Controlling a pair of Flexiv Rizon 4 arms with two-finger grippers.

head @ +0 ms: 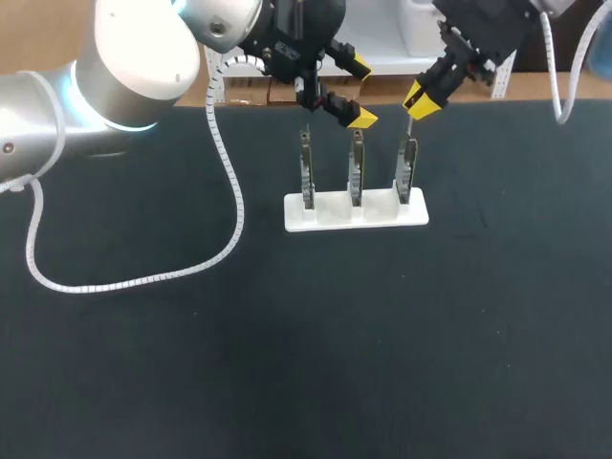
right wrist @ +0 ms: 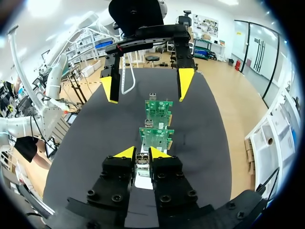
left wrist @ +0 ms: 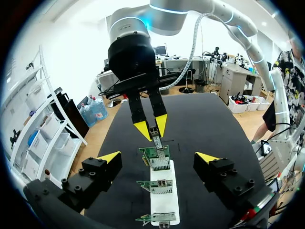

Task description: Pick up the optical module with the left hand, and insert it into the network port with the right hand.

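Right wrist view: fingers around optical module

Legible text, labels, brands, numbers, signs — none in any view. The green boards show surface detail only — too small to read.

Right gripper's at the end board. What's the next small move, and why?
Probably ease the right gripper straight down a little: it is shut on the optical module at the top of the end board, and the left gripper hangs open, clear of it. Seating cannot be judged.
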